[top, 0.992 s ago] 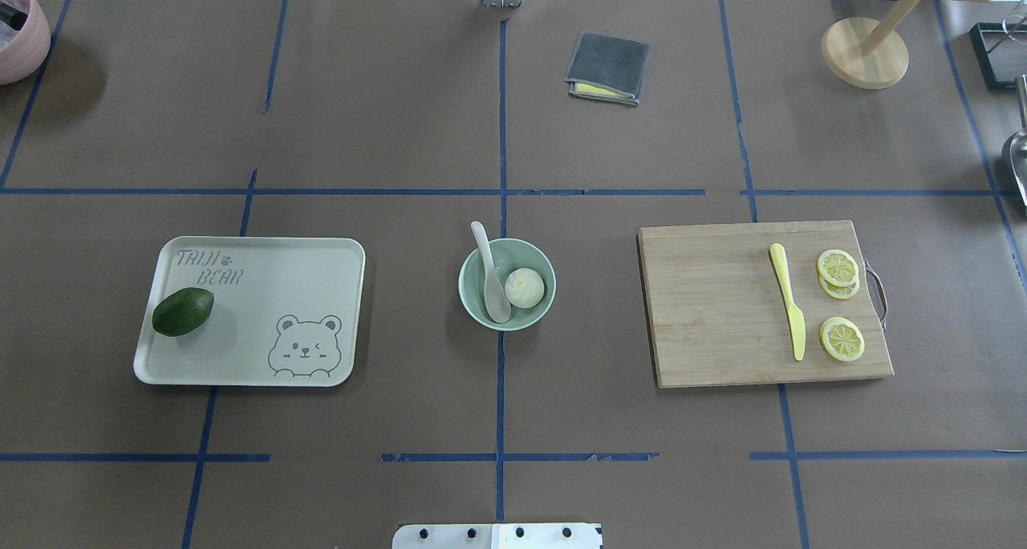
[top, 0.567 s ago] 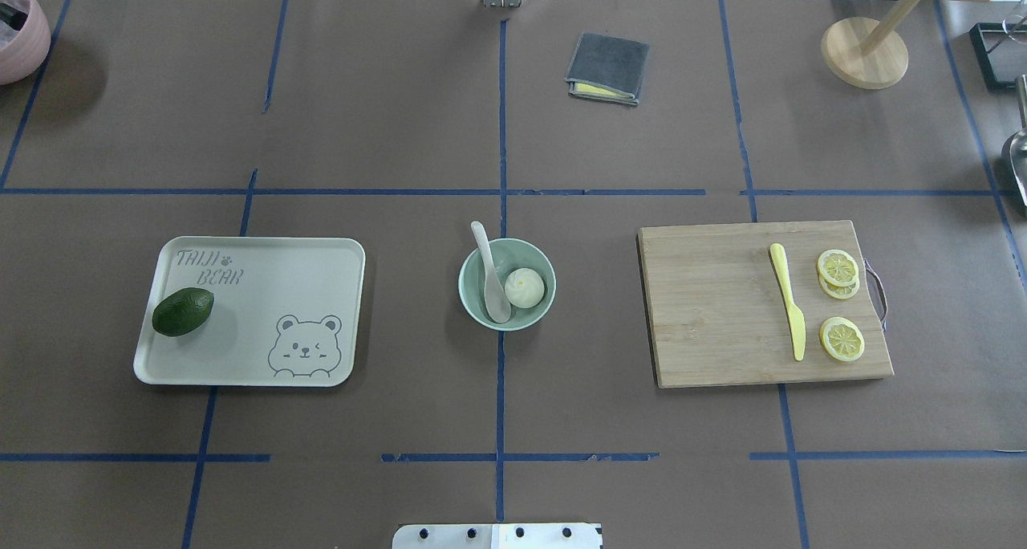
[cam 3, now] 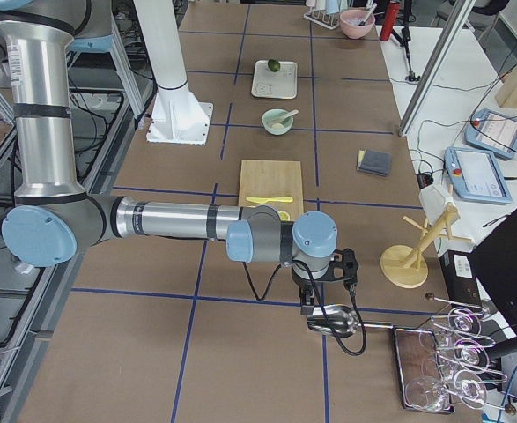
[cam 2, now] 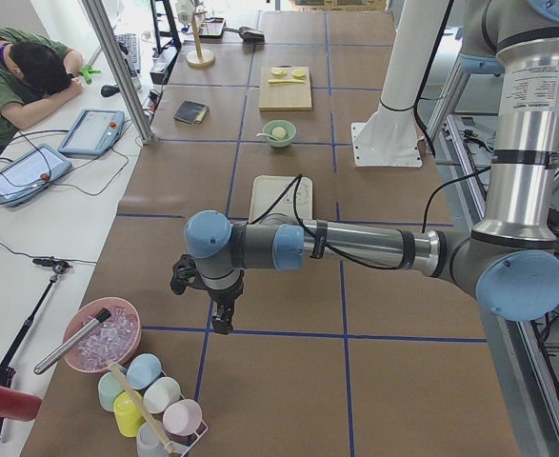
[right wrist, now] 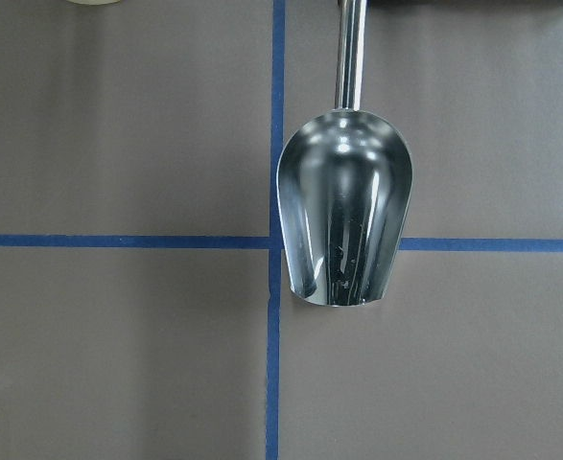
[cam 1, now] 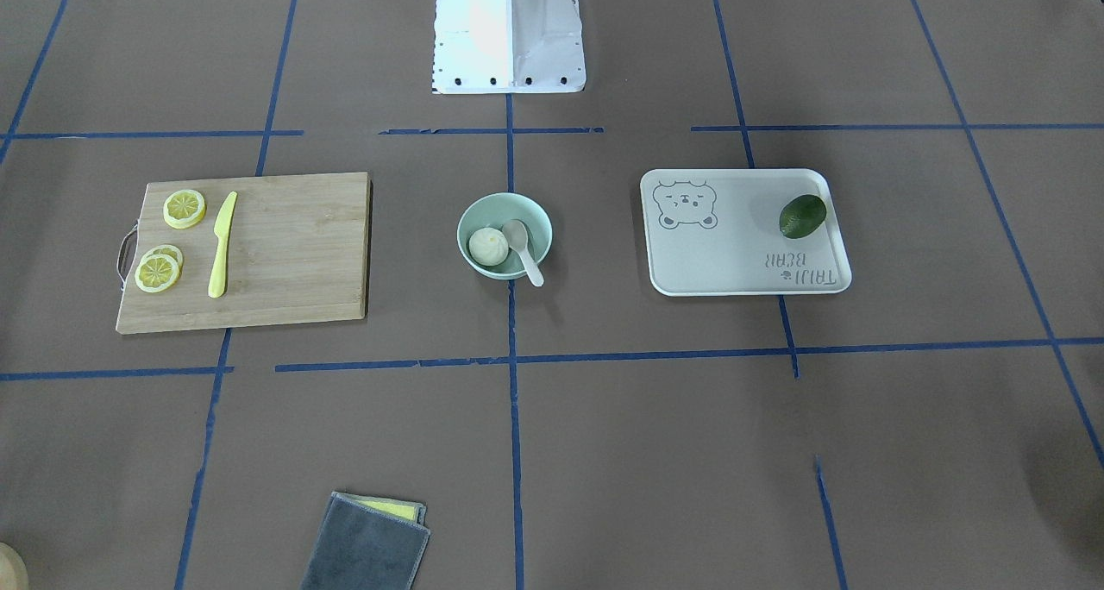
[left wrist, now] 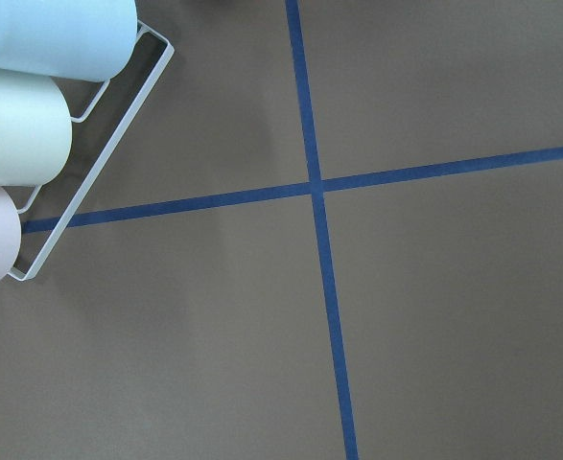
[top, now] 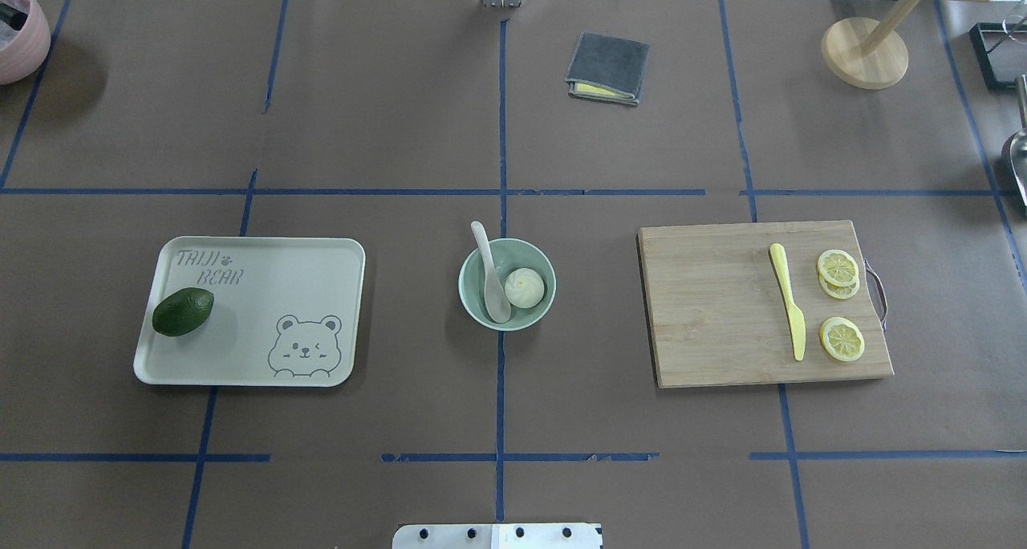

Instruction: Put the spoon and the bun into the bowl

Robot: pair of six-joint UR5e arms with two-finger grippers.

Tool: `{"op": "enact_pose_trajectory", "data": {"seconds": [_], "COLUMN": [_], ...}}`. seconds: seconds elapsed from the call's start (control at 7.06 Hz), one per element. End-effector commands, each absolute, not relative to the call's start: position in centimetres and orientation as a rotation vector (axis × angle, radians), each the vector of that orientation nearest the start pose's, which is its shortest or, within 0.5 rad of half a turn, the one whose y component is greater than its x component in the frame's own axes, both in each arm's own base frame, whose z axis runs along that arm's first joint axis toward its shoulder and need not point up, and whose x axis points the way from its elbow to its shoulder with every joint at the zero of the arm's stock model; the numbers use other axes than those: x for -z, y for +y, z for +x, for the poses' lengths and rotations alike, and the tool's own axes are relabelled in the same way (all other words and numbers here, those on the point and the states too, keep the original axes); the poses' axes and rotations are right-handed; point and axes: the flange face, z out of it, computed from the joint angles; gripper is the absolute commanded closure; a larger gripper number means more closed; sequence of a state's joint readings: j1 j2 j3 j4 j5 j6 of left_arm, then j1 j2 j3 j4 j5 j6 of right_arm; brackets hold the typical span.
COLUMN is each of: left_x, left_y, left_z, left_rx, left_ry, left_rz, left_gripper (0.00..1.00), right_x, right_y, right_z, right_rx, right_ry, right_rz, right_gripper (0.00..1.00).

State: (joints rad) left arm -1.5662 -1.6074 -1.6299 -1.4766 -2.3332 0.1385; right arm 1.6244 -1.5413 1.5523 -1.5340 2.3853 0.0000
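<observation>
**Position.** The bun (top: 524, 287) sits inside the bowl (top: 525, 254), against its right wall. The spoon (top: 491, 280) has its scoop in the bowl just left of the bun. Its handle leans on the rim and projects past it on the side away from the robot. Both items are judged placed.

**Handling.** The bun looks soft and light, so any hold should be gentle and on its sides, below the pleated top. The spoon looks stiff, smooth and probably slippery. The projecting handle is its accessible grip point.

**Clearance.** The nearest things to the bowl are the tray (top: 305, 292) on its left and the board (top: 714, 308) on its right, both well apart from it.

**Grippers.** The left gripper (cam 2: 220, 319) and right gripper (cam 3: 315, 304) hang far from the bowl, at opposite table ends. Whether their fingers are spread or pressed together cannot be told. The right one is above a metal scoop (right wrist: 345, 220).
</observation>
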Motion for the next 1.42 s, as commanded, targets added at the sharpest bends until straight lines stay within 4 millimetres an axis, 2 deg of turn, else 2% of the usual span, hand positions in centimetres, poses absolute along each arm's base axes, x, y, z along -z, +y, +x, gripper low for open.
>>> {"op": "enact_pose_trajectory", "data": {"seconds": [0.0,0.28,0.42,1.28], "left_x": [-62.2,-62.4,-63.2,-63.2], "left_y": [-50.6,-50.4,-49.3,-49.2], "left_z": [-6.2,-6.2,-6.2,-6.2], "left_rx": [-0.136,-0.137,-0.145,-0.127], "left_ry": [0.761,0.761,0.76,0.76], "left_rz": [0.055,0.056,0.078,0.078], "left_gripper": [0.0,0.0,0.0,0.0], "right_x": [-64.4,-64.4,-64.4,-63.8], "right_y": [-50.5,-50.5,-50.5,-50.7], "right_z": [8.8,8.8,8.8,8.8], "right_rx": [-0.031,-0.03,-0.03,-0.025], "right_ry": [-0.813,-0.813,-0.813,-0.812], "right_rz": [0.07,0.072,0.072,0.087], "right_gripper": [0.0,0.0,0.0,0.0]}}
